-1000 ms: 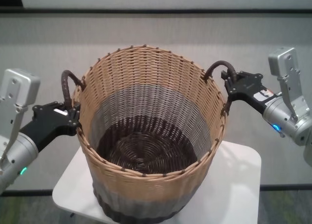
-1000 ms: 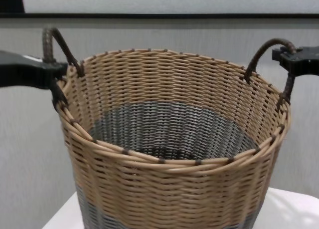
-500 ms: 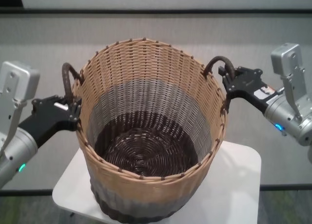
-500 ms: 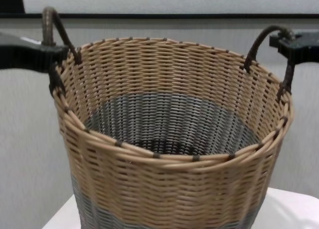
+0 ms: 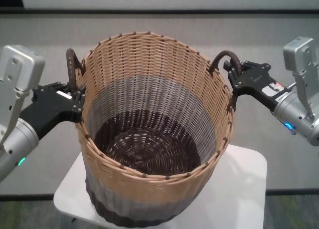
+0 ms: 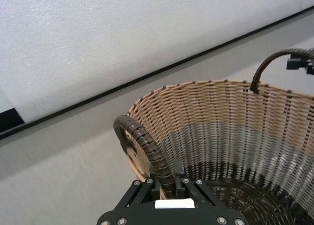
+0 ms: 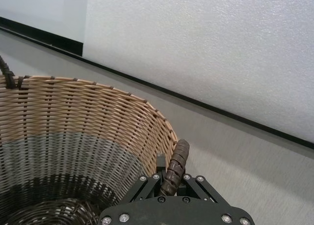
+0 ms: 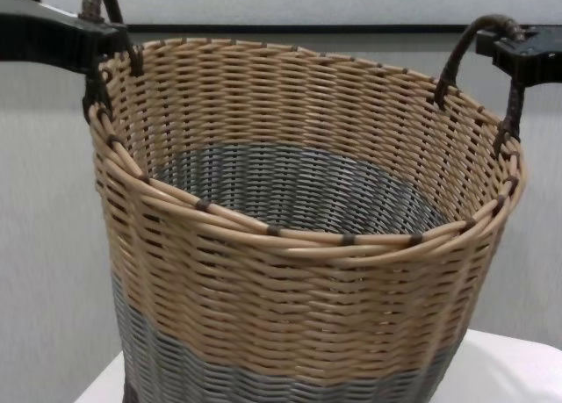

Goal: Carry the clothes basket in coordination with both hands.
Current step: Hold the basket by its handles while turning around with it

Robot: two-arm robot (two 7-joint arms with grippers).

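A bare test room or lab: a plain grey textured wall with a black horizontal strip behind a small white rounded desk.

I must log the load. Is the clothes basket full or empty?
Empty: the head view looks straight into the clothes basket down to its bare dark woven bottom, and the chest and wrist views show only bare inner wall.

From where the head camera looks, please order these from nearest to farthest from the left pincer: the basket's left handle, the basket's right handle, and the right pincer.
1. The left handle: on the clothes basket's left side, gripped by the left pincer itself.
2. The right handle: across the basket, on its right rim.
3. The right pincer: just beyond that handle on the right, clamped on it, so only slightly farther.
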